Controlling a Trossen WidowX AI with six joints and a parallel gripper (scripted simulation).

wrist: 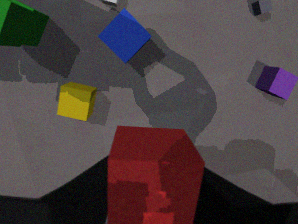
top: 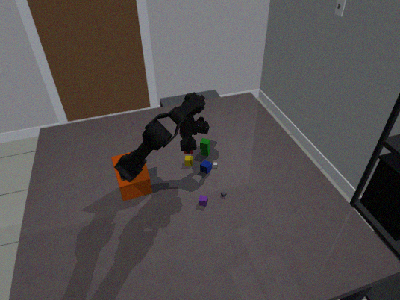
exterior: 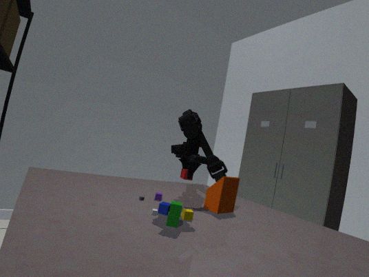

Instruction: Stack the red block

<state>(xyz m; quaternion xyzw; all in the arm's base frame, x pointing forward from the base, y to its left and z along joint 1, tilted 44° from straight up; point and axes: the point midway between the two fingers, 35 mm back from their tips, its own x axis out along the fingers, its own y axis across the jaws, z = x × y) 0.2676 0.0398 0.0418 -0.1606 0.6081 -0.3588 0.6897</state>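
The red block (top: 191, 152) (exterior: 184, 173) (wrist: 150, 175) is held in the air between the fingers of my gripper (exterior: 186, 175) (wrist: 149, 163), which is shut on it. In the top view the gripper hides most of the block. The green tower (top: 205, 147) (exterior: 174, 214) (wrist: 22, 25) stands upright on the table. In the wrist view it is at the top left corner, partly cut off by the frame edge. The red block is higher than the tower and off to its side, not touching it.
A yellow block (top: 189, 160) (exterior: 187, 214) (wrist: 76, 101) and a blue block (top: 206, 167) (exterior: 164, 208) (wrist: 124, 36) lie close to the tower. A small white block (top: 215, 164) is beside the blue one. A purple block (top: 203, 201) and a small dark block (top: 223, 194) are farther off.
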